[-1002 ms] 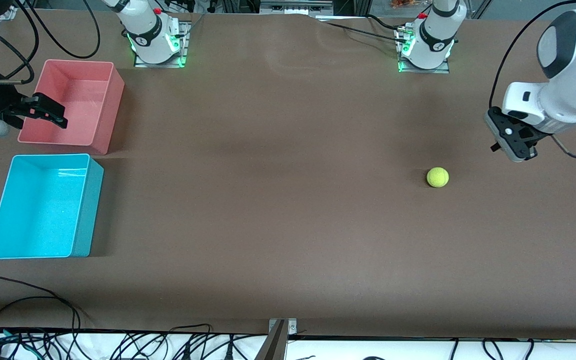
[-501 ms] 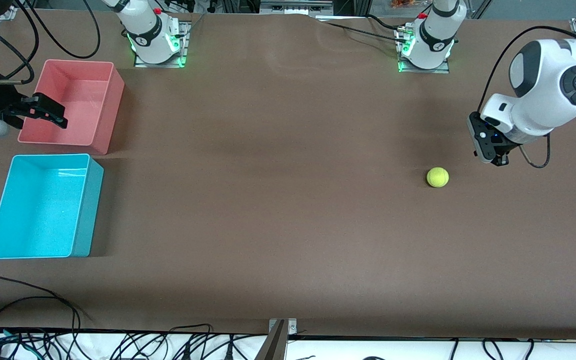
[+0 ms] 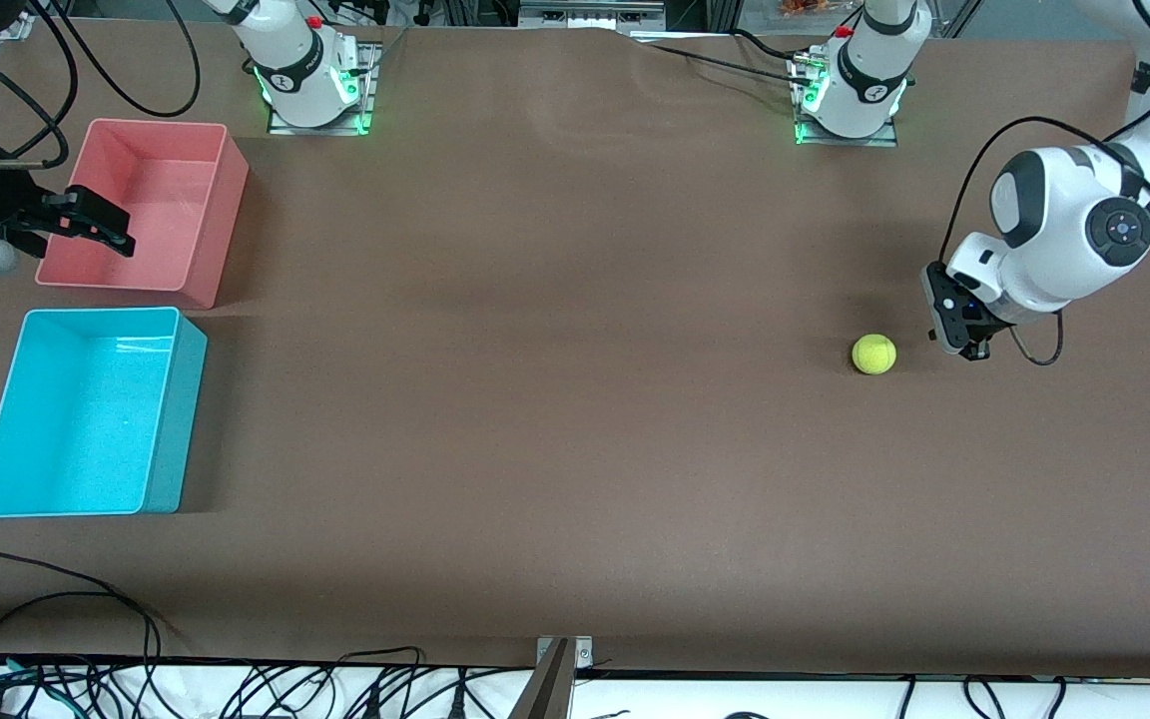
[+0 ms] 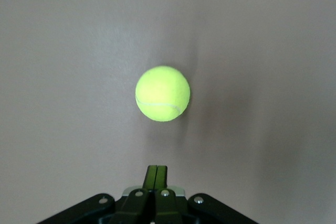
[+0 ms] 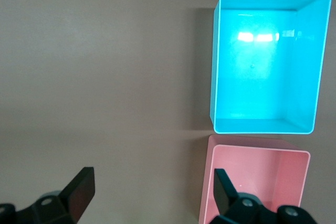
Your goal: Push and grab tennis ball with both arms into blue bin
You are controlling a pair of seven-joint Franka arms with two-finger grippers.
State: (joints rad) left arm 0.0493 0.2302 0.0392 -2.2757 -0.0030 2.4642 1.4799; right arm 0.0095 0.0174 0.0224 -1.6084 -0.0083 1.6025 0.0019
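The left gripper [image 3: 974,352], fingers together, is coming down toward the unpushed tennis ball [image 3: 874,354], while the right gripper [image 3: 86,226], fingers apart, is waiting over the pink bin [image 3: 226,200], with the blue bin [image 3: 181,419] holding nothing.

Robotics lab: bolted arm bases [image 3: 313,85], cables [image 3: 236,689].

Bare table [image 3: 535,379] between tennis ball [image 3: 874,354] and blue bin [image 3: 86,409]; pink bin [image 3: 151,205] adjoins it.
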